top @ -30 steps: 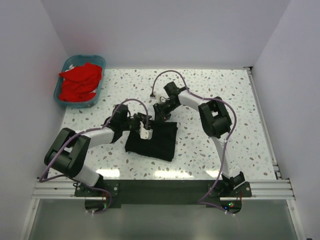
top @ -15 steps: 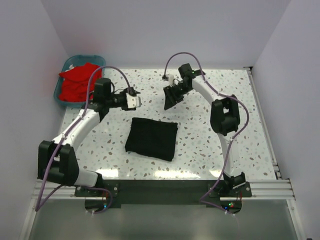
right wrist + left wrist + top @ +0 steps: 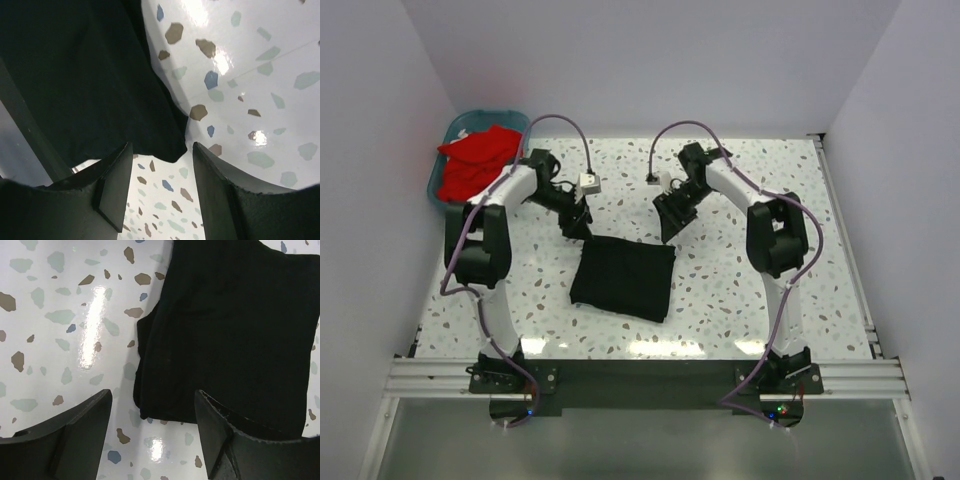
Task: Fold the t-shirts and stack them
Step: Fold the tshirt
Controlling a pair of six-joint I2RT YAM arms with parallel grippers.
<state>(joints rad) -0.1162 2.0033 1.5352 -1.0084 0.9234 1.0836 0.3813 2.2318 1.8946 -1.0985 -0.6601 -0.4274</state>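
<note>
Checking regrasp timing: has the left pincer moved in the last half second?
Yes. In the top view the left pincer has come nearer the folded black t-shirt and is now open above its far left corner.

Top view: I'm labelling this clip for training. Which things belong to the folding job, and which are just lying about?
Job:
folded black t-shirt
red t-shirts

Lying about:
teal basket holding the red ones
speckled table

No text, label, brand, number or sign can be read in any view.
</note>
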